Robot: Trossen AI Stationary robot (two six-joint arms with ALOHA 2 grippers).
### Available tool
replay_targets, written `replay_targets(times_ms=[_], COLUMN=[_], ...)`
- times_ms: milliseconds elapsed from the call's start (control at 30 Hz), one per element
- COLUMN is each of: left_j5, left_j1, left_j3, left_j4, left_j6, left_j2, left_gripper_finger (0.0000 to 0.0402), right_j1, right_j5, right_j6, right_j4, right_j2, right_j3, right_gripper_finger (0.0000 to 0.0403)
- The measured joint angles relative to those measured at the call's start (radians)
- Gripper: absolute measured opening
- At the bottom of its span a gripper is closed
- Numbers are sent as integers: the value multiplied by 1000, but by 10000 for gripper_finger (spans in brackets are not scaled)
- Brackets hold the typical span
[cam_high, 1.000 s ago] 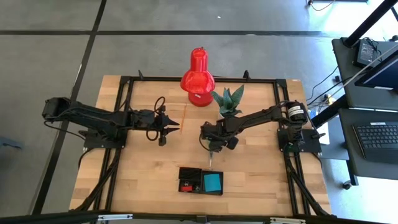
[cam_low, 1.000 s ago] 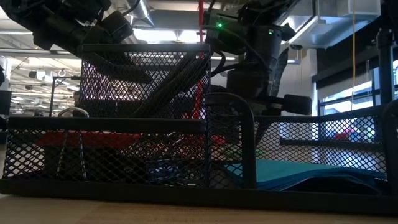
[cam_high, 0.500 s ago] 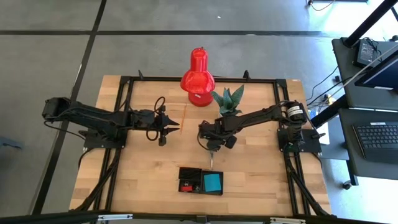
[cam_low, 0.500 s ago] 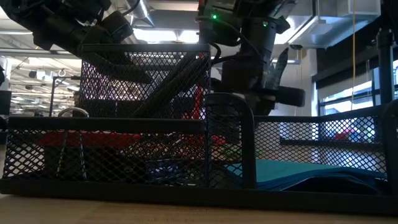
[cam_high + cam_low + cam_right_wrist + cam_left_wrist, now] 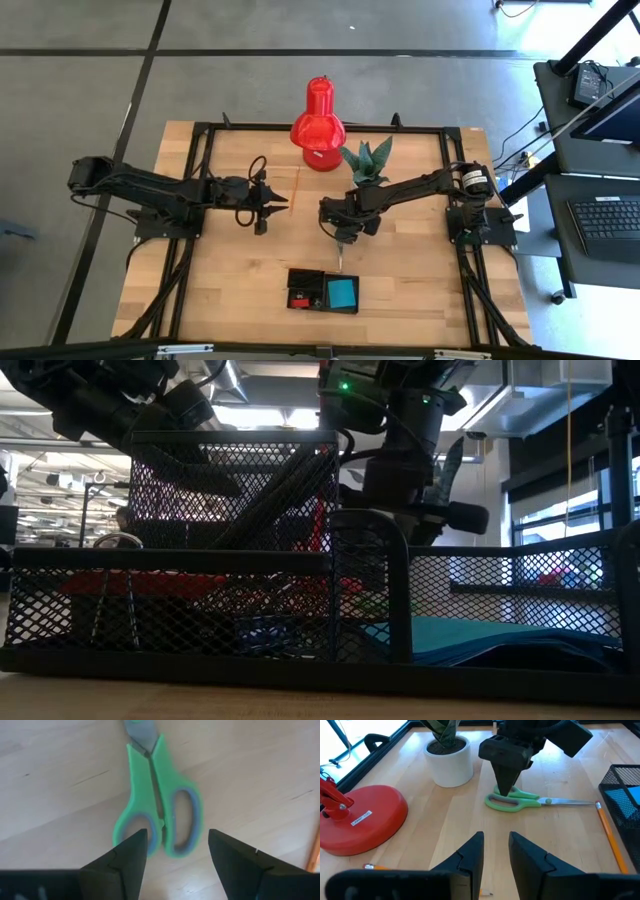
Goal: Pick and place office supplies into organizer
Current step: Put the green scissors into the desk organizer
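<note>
Hovering nose-down over the green-handled scissors (image 5: 159,805), right hand (image 5: 176,855) with fingers spread, grasping nothing.

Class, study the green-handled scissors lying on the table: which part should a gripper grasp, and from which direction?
Grip the scissors across the closed green handles, from straight above. They lie flat and the handles are the bulkiest part; the open right gripper already straddles them.

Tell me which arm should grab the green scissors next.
Right. Its tool is open directly over the scissors handles, fingers straddling them. The left tool hangs farther off beside an orange pencil.
</note>
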Motion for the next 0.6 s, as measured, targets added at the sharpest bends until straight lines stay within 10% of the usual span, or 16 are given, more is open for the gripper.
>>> replay_targets(times_ms=[600], left_j5=[0], left_j1=[0], left_j3=[0], left_j4=[0], left_j6=[-9], left_j2=[0], left_gripper_finger=[86], right_j1=[-13], right_j5=[-1], right_j6=[-54], right_j4=[-13], right_j2=[11], right_j3=[0], right_gripper_finger=[212])
